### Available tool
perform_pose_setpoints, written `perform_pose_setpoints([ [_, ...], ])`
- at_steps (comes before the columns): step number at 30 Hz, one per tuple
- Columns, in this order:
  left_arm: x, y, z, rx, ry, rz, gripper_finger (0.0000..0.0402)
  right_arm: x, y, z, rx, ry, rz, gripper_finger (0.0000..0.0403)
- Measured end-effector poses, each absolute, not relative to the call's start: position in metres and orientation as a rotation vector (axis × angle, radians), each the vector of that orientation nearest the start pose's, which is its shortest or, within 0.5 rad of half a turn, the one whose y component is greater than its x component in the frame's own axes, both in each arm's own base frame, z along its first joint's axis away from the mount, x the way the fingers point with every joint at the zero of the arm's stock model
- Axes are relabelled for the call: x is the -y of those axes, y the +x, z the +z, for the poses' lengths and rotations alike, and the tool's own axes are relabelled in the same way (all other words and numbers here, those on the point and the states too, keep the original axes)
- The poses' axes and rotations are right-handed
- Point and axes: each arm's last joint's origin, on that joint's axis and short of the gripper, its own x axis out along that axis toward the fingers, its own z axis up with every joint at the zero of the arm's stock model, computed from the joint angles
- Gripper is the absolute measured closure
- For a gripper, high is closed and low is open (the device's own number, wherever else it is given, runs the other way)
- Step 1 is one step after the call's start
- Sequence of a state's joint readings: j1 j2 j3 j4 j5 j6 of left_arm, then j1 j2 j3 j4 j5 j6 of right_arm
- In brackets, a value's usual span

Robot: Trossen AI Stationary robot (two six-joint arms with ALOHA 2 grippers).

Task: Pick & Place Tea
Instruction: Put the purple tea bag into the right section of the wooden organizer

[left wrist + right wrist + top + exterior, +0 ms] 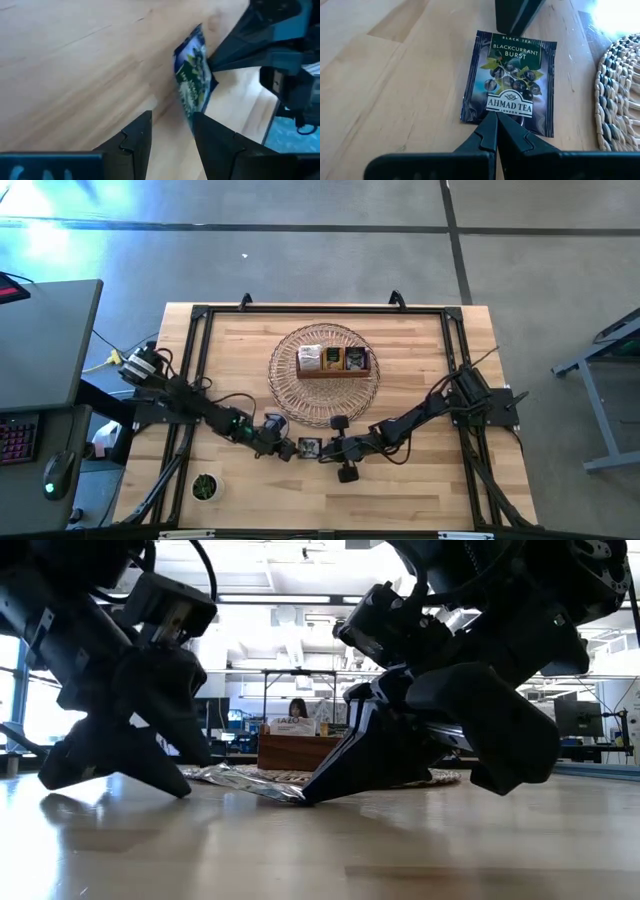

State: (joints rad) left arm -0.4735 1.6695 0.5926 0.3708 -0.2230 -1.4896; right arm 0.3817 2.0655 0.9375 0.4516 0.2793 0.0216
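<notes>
step: picking | right gripper (496, 131) closed, tips on dark purple paper tea sachet (510, 80), lower centre | left gripper (172, 132) open beside | next: lift to wooden box (333, 361)

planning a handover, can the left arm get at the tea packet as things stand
Probably yes. The tea packet lies tilted on bare table between both tools. The left tool is open right at one edge; the right tool, shut, pins the opposite edge.
</notes>
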Motion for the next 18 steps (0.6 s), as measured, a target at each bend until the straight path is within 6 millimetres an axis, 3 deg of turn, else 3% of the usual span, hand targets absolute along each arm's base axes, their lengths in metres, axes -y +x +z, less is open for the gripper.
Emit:
perform_pose_setpoints([
  [18,0.107,0.272,0.114,-0.688,-1.082,0.299,0.0261,-0.134,0.355,0.081,-0.632,-0.199,0.09,0.0402],
])
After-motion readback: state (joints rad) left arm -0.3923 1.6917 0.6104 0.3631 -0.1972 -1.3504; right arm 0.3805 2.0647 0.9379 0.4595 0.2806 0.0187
